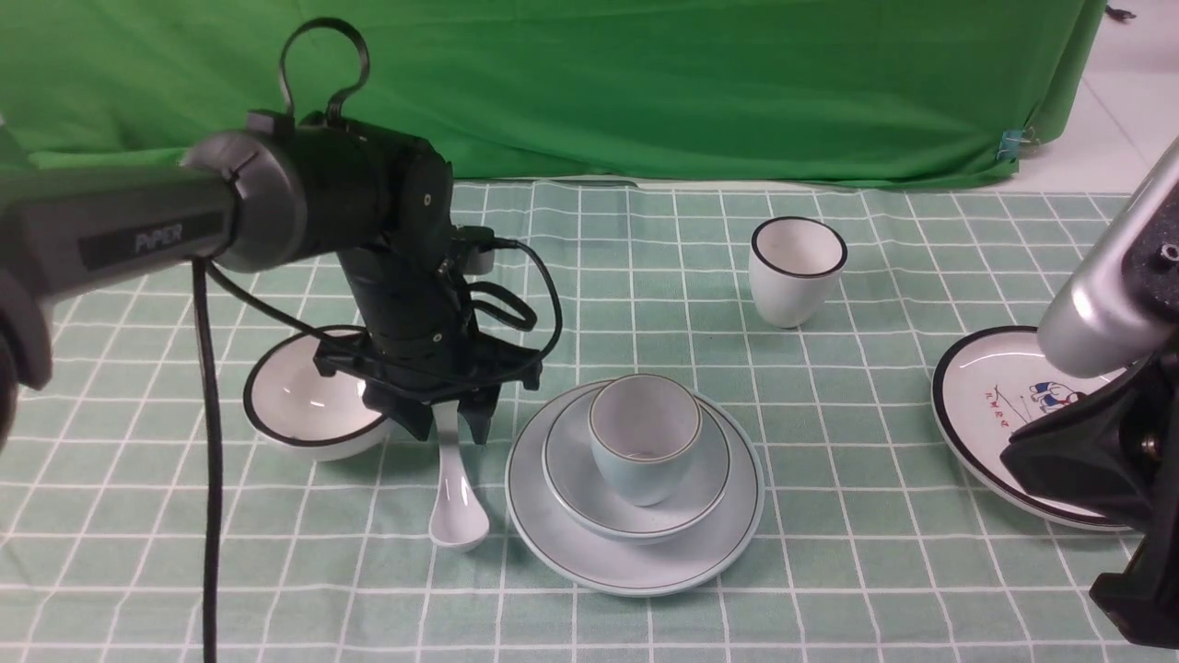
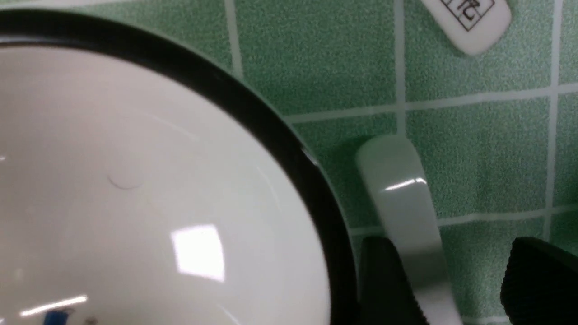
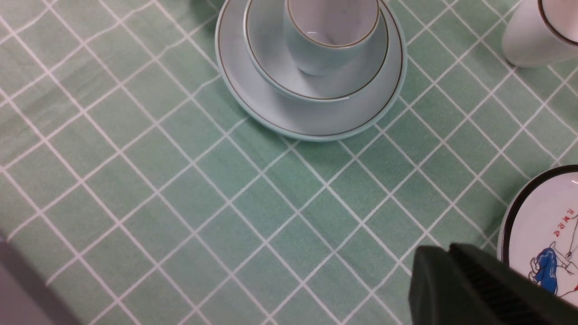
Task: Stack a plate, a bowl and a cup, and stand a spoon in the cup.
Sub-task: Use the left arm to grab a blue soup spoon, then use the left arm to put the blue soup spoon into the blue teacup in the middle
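Left end effector (image 2: 454,253); beyond, marked spoon (image 2: 474,25)

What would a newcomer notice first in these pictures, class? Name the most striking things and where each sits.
The left arm's black tool hangs open astride the handle of a white spoon lying on the green checked cloth. Right of it, a pale blue-grey cup sits in a bowl on a plate.
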`<state>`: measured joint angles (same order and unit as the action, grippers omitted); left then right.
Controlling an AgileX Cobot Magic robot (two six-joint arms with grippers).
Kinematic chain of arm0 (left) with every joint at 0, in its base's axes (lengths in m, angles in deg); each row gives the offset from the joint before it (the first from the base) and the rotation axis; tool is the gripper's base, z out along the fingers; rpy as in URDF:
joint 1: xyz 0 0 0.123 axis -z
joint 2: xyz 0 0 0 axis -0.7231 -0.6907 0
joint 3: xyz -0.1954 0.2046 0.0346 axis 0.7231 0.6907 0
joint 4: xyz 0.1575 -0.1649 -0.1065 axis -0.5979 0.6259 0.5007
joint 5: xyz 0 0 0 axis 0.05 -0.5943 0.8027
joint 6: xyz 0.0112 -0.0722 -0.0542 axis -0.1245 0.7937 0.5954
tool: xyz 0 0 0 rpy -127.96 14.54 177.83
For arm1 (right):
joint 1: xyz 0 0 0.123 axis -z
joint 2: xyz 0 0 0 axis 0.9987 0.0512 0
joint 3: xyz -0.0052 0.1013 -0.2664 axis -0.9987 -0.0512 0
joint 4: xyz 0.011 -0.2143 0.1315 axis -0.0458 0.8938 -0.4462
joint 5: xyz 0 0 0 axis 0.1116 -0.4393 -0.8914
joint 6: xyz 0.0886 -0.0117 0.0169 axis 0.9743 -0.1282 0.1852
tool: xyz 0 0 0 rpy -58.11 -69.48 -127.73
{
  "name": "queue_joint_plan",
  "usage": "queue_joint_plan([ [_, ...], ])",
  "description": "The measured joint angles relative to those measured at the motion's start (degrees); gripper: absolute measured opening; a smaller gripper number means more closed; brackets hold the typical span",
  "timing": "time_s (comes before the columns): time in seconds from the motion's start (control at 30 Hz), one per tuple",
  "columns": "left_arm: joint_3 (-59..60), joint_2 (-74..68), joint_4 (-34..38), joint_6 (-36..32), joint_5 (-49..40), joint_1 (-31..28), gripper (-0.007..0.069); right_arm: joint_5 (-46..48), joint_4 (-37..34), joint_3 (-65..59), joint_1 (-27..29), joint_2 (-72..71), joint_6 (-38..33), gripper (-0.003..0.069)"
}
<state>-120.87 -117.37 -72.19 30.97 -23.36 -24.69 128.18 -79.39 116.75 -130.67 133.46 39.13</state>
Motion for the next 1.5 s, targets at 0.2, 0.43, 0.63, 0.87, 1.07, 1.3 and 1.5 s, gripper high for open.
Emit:
queue_joint_plan([
  [0.2, 0.00, -2.14, 0.00, 0.15, 0.57, 0.00, 0.0359, 0.04, 0.00, 0.00, 0.00, 0.00, 0.00, 0.0067],
  [0.43, -0.38, -2.71, -0.02, 0.20, 0.74, 0.00, 0.0304, 0.06, -0.05, 0.00, 0.00, 0.00, 0.00, 0.0067],
  [0.63, -0.72, -3.00, -1.08, -0.18, -0.78, -0.02, 0.0108, 0.25, -0.05, 0.00, 0.00, 0.00, 0.00, 0.0067],
  [0.87, -0.35, -0.46, 0.34, -3.14, -0.47, 1.56, 0.0111, 0.25, -0.05, 0.00, 0.00, -0.24, 0.00, 0.0069],
  [1.07, 1.34, 11.28, -1.71, -4.64, 1.60, 5.82, 0.0111, 0.31, 0.00, -0.02, 0.00, -2.21, 0.00, 0.0069],
  [1.3, 21.58, 35.31, -3.50, -4.38, 31.97, 13.14, 0.0111, 0.26, 0.06, -0.13, 0.00, -3.40, 0.00, 0.0069],
  [1.5, 43.90, 39.73, -2.76, -3.93, 89.77, 14.46, 0.0111, -0.28, 0.06, -0.24, 0.00, -3.40, 0.00, 0.0069],
])
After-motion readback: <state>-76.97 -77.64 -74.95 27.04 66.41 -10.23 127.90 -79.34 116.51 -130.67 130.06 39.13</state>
